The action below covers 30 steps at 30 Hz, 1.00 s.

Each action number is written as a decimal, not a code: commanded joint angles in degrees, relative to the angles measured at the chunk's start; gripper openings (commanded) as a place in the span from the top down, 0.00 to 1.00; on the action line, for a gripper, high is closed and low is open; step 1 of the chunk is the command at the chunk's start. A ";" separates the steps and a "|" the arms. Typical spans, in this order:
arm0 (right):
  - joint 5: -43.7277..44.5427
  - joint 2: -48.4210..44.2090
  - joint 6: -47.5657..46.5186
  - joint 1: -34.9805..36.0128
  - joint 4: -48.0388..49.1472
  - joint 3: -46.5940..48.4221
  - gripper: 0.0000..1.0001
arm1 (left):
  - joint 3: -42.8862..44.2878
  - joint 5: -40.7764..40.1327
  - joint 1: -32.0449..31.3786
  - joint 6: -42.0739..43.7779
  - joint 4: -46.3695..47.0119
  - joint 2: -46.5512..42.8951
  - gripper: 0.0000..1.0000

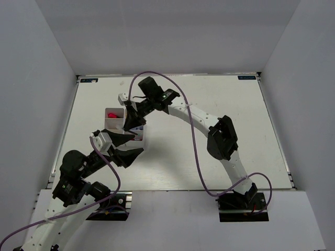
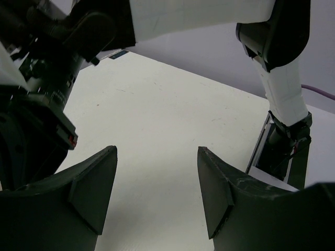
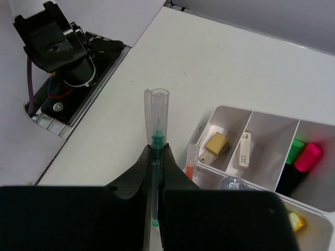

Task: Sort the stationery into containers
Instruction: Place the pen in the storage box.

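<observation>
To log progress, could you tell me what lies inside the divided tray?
Visible: tan eraser, white eraser, pink and green highlighter ends. The right claw hides part of the tray.

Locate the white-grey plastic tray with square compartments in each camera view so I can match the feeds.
Top external: the white-grey plastic tray sits left of centre, partly under the right gripper.
Left wrist: not in view.
Right wrist: tray at lower right, beside the right gripper shut on a thin green-tipped pen.
Shared landmark: the white tabletop, in all three.
</observation>
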 commanded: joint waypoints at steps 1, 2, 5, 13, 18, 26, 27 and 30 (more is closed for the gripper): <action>-2.97 1.73 0.80 0.01 3.78 3.48 1.00 | -0.22 0.94 0.29 1.04 0.52 0.03 0.27; -2.97 3.13 0.36 -0.16 3.96 4.01 1.00 | -0.22 0.94 0.29 1.05 0.52 0.03 0.27; -2.44 5.07 -1.31 -0.60 3.96 4.81 1.00 | -0.22 0.94 0.29 1.05 0.52 0.03 0.27; -2.61 7.71 -5.35 -1.39 2.73 3.93 0.97 | -0.22 0.94 0.29 1.05 0.52 0.03 0.27; -2.00 6.57 -7.38 -1.74 1.50 1.74 0.75 | -0.22 0.41 0.29 1.05 0.52 0.03 0.27; -0.95 1.92 -9.22 -1.83 0.44 -3.36 0.55 | -0.22 -0.64 0.29 1.05 -0.01 0.03 0.27; -1.21 1.48 -9.31 -1.75 0.62 -4.41 0.55 | -0.22 -0.64 0.29 1.05 -0.01 0.03 0.27; -1.12 -1.15 -9.49 -1.74 -0.08 -5.47 0.55 | -0.22 -0.64 0.29 1.05 -0.01 0.56 0.27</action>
